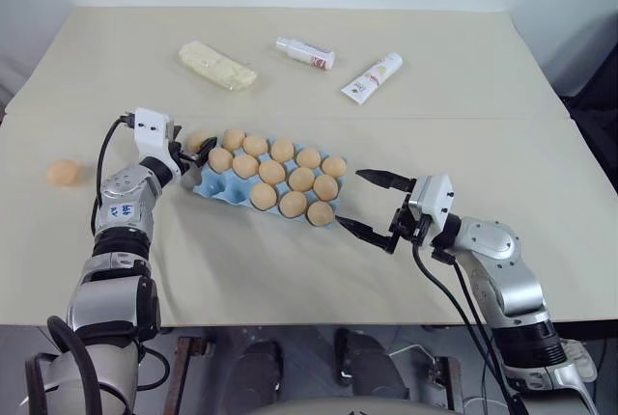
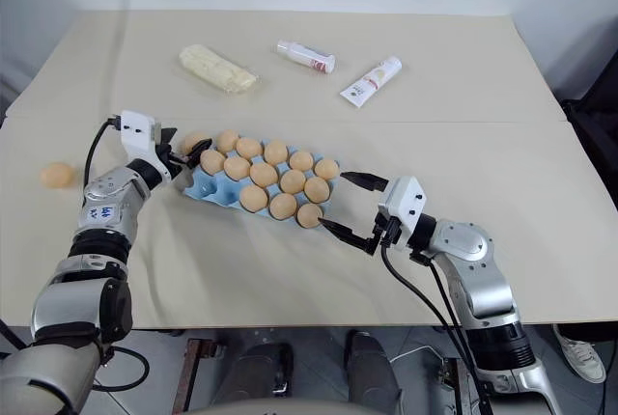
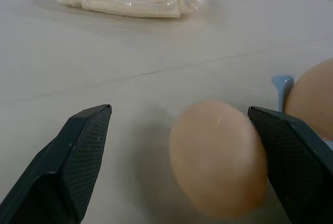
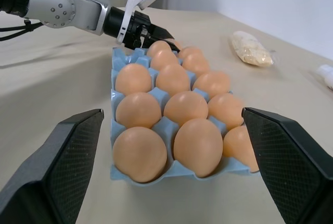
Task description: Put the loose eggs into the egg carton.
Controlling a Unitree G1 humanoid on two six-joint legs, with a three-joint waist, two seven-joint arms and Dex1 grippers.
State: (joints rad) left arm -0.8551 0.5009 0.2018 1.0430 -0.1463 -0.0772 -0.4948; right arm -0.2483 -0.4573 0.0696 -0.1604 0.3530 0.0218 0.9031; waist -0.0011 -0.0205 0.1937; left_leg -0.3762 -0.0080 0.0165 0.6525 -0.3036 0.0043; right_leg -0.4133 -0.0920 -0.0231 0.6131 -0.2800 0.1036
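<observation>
The left end effector (image 1: 193, 156) is spread wide around 1 egg (image 3: 217, 157) at the far left corner of the egg carton (image 1: 214, 187), 1 finger touching it. The right end effector (image 1: 372, 203) gapes released just beside the carton's near end. Another loose egg (image 1: 64, 173) lies on the desk (image 1: 463, 125), well left.

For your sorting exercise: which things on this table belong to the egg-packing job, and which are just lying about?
Job: egg carton; loose egg at the left tool; loose egg far left on the table.
Lying about: wrapped yellow bar; two white tubes.
</observation>
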